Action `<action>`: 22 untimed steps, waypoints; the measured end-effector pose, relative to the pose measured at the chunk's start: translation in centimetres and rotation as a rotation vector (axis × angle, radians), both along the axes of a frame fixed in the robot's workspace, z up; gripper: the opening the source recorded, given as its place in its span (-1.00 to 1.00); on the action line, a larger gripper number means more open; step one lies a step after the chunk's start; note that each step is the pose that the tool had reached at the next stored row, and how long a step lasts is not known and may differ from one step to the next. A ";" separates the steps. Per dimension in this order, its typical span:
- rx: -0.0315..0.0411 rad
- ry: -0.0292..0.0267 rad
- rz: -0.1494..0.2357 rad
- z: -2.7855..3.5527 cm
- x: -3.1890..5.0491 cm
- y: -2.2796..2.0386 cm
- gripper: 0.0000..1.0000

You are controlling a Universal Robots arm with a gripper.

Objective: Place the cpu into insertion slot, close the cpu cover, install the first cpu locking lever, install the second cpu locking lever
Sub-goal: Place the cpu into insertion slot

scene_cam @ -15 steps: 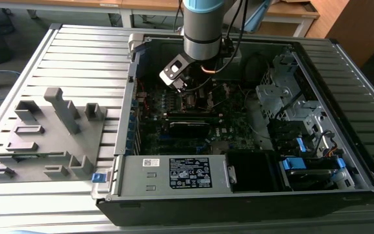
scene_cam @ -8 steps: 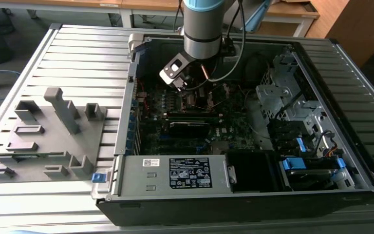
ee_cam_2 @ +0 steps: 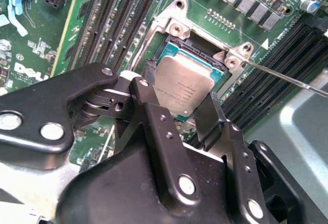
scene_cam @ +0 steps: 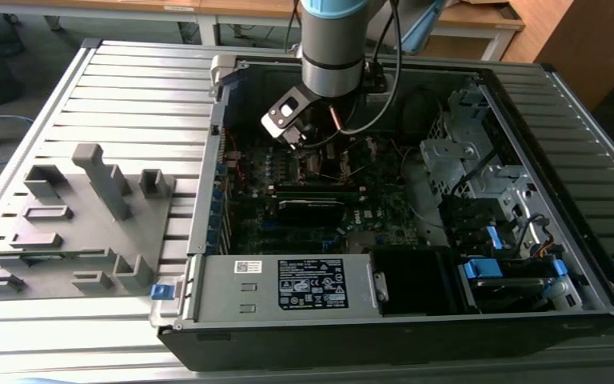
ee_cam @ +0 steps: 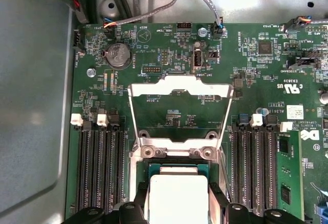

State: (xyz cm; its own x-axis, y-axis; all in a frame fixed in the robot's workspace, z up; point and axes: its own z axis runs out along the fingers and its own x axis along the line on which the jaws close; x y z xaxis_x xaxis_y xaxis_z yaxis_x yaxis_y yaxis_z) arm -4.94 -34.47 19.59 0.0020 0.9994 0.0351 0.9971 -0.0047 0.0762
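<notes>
Slatted metal surface (scene_cam: 125,88) carries the open PC case (scene_cam: 392,342); inside, gripper (ee_cam_2: 177,93) pinches the cpu (ee_cam_2: 185,80) right over the insertion slot (ee_cam_2: 179,45), cpu cover (ee_cam: 179,85) flipped up open.

A grey metal tabletop (scene_cam: 125,88) made of long parallel ribs spans the exterior view. Two things lie directly on it. A black computer case (scene_cam: 392,340) rests on its side with its open face up, taking up the middle and the exterior view's right. A flat grey fixture (scene_cam: 77,240) with several upright blocks of differing heights lies at the exterior view's left, just beside the case and roughly parallel to its side wall. Bare ribs show behind the fixture, around its outer edge and along the near edge in front of both.
</notes>
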 end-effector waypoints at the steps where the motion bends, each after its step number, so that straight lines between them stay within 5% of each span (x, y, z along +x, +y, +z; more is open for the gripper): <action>1: 0.0019 0.0000 0.000 0.00 0.00 0.00 0.08; 4: 0.0075 -0.0002 0.000 -0.06 0.00 0.01 0.08; 22: 0.0094 0.0002 0.000 -0.33 -0.11 -0.01 0.08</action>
